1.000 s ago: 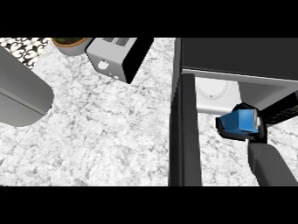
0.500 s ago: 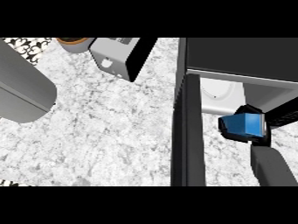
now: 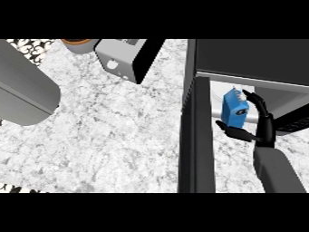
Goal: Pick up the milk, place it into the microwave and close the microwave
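Milk: light, stiff carton, probably slippery; right hand has let go of it, fingers spread, at microwave mouth.

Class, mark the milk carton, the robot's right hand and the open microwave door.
milk carton (image 3: 234,108), head view, on its blue side.
right hand (image 3: 263,128), head view, on the palm.
microwave door (image 3: 197,145), head view, middle of the dark panel.

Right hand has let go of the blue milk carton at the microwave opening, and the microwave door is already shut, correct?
No. In the head view the microwave door stands open, seen edge-on just left of the right hand, which has let go of the blue milk carton at the opening of the microwave.
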You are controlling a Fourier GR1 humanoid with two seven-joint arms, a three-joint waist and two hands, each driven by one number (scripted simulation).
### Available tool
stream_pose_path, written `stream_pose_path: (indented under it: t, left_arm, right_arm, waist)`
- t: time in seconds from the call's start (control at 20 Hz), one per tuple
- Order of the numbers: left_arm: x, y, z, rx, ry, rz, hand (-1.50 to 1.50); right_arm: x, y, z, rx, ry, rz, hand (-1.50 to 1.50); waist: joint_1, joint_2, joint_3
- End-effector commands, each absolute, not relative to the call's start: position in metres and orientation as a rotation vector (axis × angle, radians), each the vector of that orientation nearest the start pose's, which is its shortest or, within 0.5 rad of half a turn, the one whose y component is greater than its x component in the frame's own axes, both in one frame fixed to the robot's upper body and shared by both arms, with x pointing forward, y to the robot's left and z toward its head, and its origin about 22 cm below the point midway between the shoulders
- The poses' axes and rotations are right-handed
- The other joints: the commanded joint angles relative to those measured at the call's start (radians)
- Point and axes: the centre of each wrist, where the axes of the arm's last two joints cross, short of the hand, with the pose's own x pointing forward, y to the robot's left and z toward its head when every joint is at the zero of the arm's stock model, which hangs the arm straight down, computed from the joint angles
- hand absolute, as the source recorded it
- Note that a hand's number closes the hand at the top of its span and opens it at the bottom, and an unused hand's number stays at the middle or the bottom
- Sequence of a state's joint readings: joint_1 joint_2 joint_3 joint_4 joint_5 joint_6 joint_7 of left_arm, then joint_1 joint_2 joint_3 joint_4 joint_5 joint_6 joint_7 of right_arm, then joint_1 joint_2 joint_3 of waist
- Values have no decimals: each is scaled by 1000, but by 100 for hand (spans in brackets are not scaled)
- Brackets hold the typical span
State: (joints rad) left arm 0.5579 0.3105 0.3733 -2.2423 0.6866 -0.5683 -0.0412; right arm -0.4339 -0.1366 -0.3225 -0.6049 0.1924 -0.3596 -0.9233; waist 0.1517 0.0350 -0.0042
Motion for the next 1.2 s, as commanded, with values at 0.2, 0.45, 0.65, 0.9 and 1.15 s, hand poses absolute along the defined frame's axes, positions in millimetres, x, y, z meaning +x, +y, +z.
stream_pose_path:
  t: [0.2, 0.45, 0.65, 0.9, 1.15]
  left_arm:
    - [102, 352, 117, -308, -1895, -214, -150]
    - [105, 350, 117, -309, -1870, -223, -150]
    - [110, 349, 113, -336, -1855, -228, -150]
    - [111, 347, 103, -343, -1831, -198, -150]
    - [110, 341, 92, -347, -1805, -191, -150]
  right_arm:
    - [386, -256, -22, -657, -1875, 207, -150]
    - [394, -233, -13, -677, -1889, 166, -150]
    - [398, -218, -5, -682, -1906, 138, -150]
    - [428, -219, 40, -654, -1888, 121, -150]
    - [447, -232, 68, -612, -1872, 156, -150]
  waist:
    - [71, 18, 1]
    - [62, 10, 4]
    - [57, 9, 3]
    - [13, 9, 5]
    - [-35, 3, 6]
